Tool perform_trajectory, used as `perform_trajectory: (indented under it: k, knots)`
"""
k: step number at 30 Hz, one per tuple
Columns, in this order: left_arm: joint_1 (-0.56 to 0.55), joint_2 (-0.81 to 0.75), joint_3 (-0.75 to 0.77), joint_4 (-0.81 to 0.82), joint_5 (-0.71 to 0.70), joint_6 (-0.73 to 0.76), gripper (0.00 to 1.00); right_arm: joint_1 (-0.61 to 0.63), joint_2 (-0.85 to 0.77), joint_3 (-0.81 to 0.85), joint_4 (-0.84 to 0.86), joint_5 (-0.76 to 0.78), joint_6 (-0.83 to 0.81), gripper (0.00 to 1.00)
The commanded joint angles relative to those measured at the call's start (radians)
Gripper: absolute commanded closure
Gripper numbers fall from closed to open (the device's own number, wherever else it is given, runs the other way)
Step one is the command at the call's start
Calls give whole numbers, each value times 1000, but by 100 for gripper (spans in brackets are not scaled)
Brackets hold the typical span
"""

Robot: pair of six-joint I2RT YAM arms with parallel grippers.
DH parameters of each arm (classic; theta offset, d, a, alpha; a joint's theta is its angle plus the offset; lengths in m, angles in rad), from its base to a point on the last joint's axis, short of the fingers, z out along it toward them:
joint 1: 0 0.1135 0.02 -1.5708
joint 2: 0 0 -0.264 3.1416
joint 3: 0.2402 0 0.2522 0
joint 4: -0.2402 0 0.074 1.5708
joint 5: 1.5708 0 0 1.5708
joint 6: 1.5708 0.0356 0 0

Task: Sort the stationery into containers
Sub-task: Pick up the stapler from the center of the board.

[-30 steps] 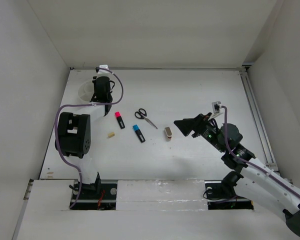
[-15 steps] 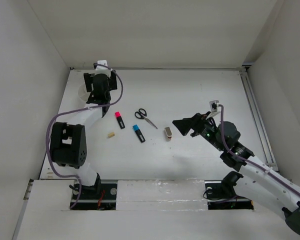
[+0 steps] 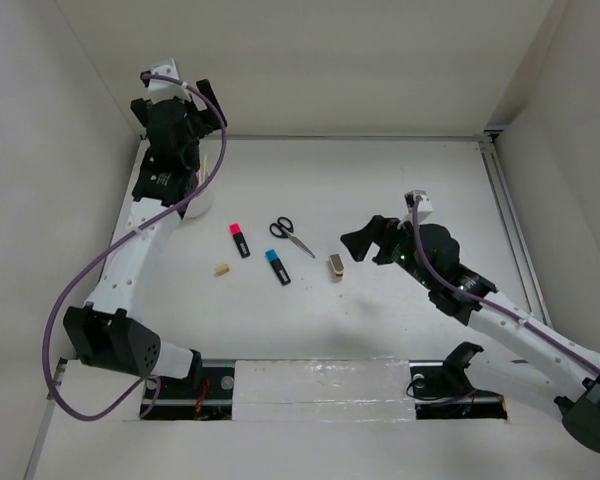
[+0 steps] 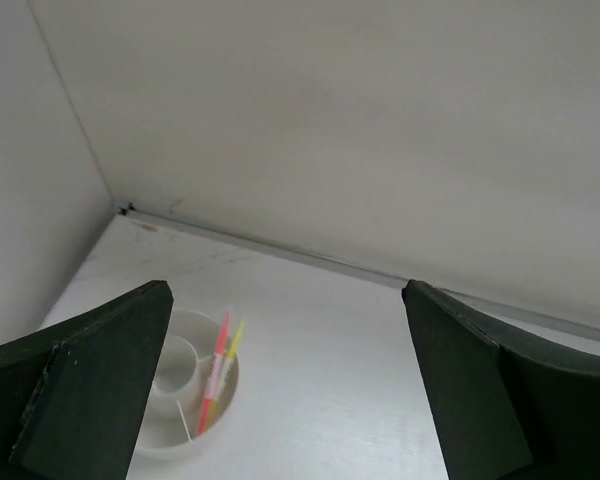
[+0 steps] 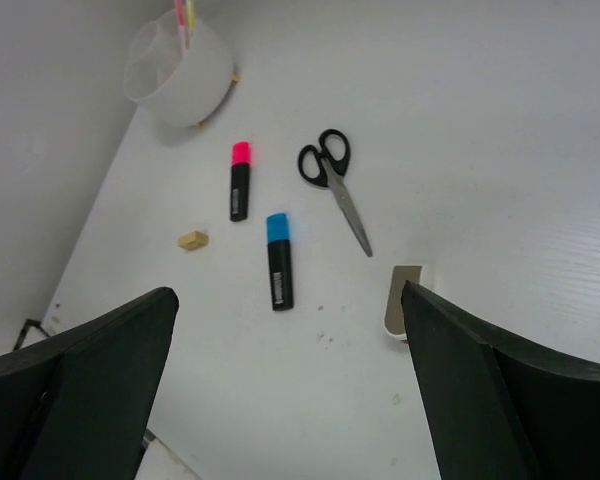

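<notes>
Inside white tub [image 4: 180, 435], 2 pencils [image 4: 218, 355]

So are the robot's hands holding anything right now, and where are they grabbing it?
No, nothing is held. The left gripper and the right gripper are both open wide, with nothing between their fingers.

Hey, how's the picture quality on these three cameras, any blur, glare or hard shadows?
Top external: soft, even light, no glare, hardly any shadow around the scissors. Left wrist: the left fingers are dark silhouettes in the lower corners; the tub and its pencils look slightly soft. Right wrist: the table items are sharp, while the right fingers are dark and featureless.
</notes>
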Motion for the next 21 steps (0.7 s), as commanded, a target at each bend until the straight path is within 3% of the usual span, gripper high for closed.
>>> perform_trajectory:
  k: [1,5,10,13,21]
  knots:
    - [3,-80,64,-266,108,-197,0,3,40,97,-120,93,-56,0]
    - [3,-166,35,-352,334,-329,0,49,179,229,-339,217,-56,0]
    - [12,-339,-195,-330,596,-372,0,95,408,360,-461,276,-103,5]
    - [21,-387,-297,-341,630,-372,0,105,497,371,-447,285,-126,16]
    - [32,-462,-474,-341,659,-322,0,114,770,463,-444,266,-126,21]
